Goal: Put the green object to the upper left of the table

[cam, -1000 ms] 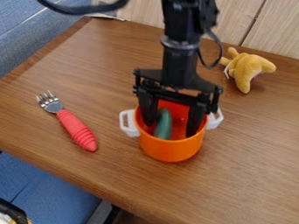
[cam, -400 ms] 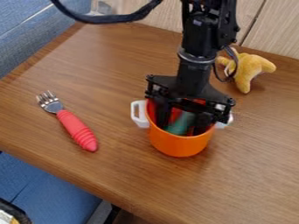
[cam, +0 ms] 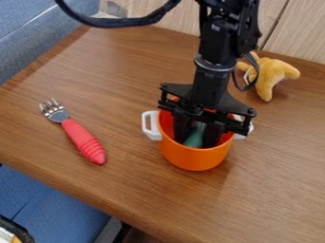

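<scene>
Green object (cam: 195, 135) observed upright-slanted between the fingers (cam: 181, 124), inside the orange pot (cam: 194, 158). Fingers are drawn in to about the object's width, one on either side; it is judged to be gripped, though the lower contact is hidden by the pot's front wall. Firmness of hold cannot be told.

Main risk: slip on lifting. The object's surface looks smooth and rounded, so it could be rolled or squeezed out if it is pinched off-centre, and dropped back into the pot.

Second risk: snagging. The pot wall surrounds the fingers closely; if sideways travel is begun before the rim is cleared, the pot could be dragged or tipped. The near white handle (cam: 155, 135), just left of the fingers, could also be caught. A straight vertical lift is called for first.

Target area: worktop (cam: 95, 52), well up and to the left of the fingers. If release is made too high there, rolling is likely. Fork (cam: 84, 141), left of and slightly below the fingers, would be struck only by a low, wide swing. Yellow soft toy (cam: 274, 76), up and to the right of the fingers, is judged out of the way.
</scene>
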Action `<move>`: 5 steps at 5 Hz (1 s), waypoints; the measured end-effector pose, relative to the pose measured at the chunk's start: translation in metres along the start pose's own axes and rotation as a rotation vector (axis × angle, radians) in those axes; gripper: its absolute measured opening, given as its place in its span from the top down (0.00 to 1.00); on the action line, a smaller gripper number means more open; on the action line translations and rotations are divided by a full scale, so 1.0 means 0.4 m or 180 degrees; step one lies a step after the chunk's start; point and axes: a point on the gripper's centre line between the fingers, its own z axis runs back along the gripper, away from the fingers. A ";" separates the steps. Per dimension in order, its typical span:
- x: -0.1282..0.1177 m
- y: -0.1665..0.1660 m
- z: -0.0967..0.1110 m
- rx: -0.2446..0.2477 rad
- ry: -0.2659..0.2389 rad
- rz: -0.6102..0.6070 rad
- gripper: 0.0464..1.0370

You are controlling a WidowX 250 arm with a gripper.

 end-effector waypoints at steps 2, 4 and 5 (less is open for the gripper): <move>-0.007 -0.003 0.018 -0.0064 -0.0031 0.0006 0.60; -0.011 0.008 0.130 -0.0341 -0.0405 0.0061 0.60; 0.000 0.011 0.172 -0.0409 -0.0566 0.0132 0.60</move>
